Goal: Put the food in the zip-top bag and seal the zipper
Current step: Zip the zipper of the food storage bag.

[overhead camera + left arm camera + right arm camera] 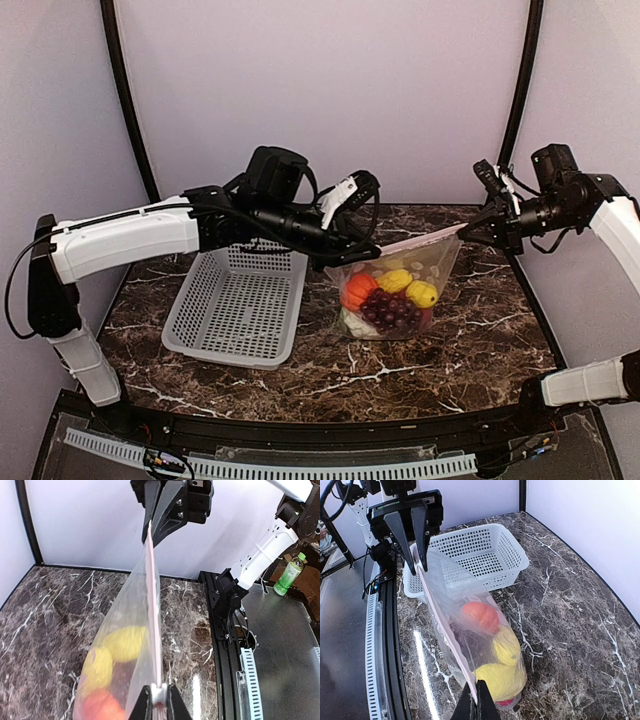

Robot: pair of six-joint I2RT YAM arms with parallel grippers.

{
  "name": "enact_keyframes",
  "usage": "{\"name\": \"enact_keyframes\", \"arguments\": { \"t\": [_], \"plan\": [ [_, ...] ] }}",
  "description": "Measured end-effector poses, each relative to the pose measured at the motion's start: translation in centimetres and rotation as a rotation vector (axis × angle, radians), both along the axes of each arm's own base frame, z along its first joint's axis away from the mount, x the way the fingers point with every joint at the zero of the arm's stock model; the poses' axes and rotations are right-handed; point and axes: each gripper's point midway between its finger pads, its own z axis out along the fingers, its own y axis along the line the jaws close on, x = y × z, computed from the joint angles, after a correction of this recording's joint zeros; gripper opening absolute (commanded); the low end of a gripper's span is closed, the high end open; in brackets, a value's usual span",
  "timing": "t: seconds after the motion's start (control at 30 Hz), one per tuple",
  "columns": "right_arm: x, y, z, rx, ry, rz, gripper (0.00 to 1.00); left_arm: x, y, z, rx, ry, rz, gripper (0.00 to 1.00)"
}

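Note:
The clear zip-top bag point(395, 290) hangs between my two grippers just above the marble table. Inside are yellow fruits point(410, 285), an orange piece point(360, 287), dark grapes point(392, 310) and white cauliflower point(352, 322). The pinkish zipper point(425, 238) is stretched taut along its top edge. My left gripper point(368, 250) is shut on the zipper's left end, pinching a small white slider piece point(160, 692). My right gripper point(466, 232) is shut on the right end of the strip point(445, 630). The wrist views show the left gripper point(160, 696) and the right gripper point(478, 699).
The grey mesh basket point(240, 300) stands left of the bag, under my left arm, and shows no food. A black rail point(227, 645) runs along the table's near edge. A green bottle point(289, 575) stands off the table.

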Motion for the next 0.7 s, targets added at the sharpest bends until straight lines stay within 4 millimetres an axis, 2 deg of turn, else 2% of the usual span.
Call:
{"name": "enact_keyframes", "arguments": {
  "t": [0.13, 0.23, 0.7],
  "plan": [
    [0.2, -0.3, 0.1, 0.005, -0.005, -0.009, 0.0, 0.1, 4.0, -0.2, 0.004, 0.004, 0.067, 0.01],
    [0.2, -0.3, 0.1, 0.008, -0.004, -0.01, 0.0, -0.1, 5.6, -0.4, 0.008, 0.001, 0.096, 0.01],
    [0.3, -0.2, 0.1, 0.017, 0.014, -0.012, 0.0, 0.0, 9.4, -1.3, 0.01, -0.019, 0.174, 0.01]
  ]
}}
